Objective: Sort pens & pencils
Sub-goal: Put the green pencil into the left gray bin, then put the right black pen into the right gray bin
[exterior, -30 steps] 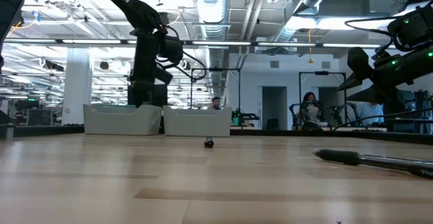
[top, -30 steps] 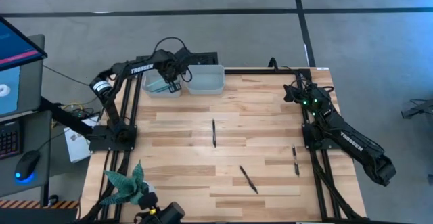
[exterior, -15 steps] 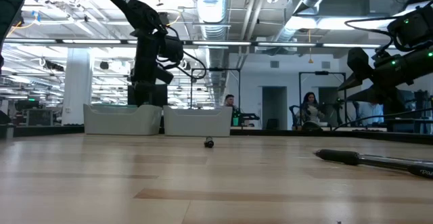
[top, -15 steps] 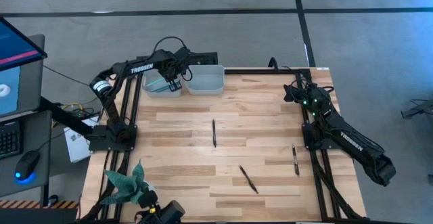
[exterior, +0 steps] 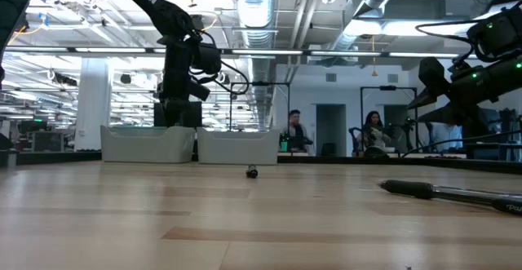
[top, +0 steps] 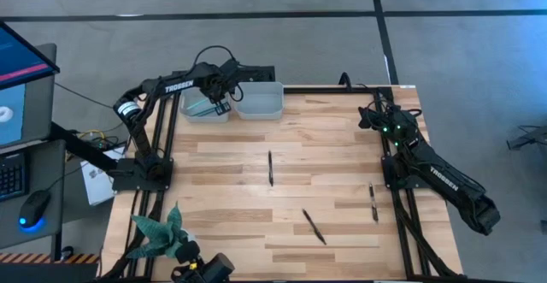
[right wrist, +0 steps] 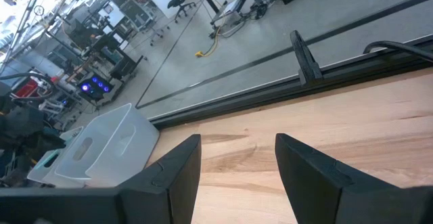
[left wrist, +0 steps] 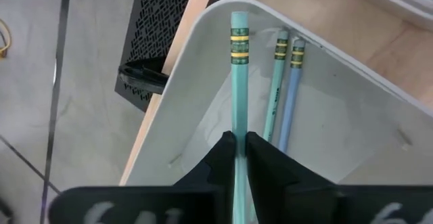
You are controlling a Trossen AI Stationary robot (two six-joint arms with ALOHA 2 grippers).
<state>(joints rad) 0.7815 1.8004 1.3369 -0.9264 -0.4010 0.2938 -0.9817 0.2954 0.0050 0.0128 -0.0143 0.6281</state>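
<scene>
While three black pens (top: 270,167) lie on the table (top: 342,146), a teal pencil (left wrist: 238,82) is grasped by the left gripper (left wrist: 236,158) over the left bin (left wrist: 338,126); the right gripper (right wrist: 237,166) is held released.

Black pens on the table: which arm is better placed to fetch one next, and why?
Probably right: its open claw is free, nearest a black pen. The left claw grips a teal pencil over the bin.

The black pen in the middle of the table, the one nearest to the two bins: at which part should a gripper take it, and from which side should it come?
Likely best at mid-length, from straight above. The black pen lies flat on the bare table, pointing toward the bins, nothing near it. Fingers should close across its thin shaft. The right gripper hangs open and free; the left gripper holds a teal pencil over the left bin.
</scene>
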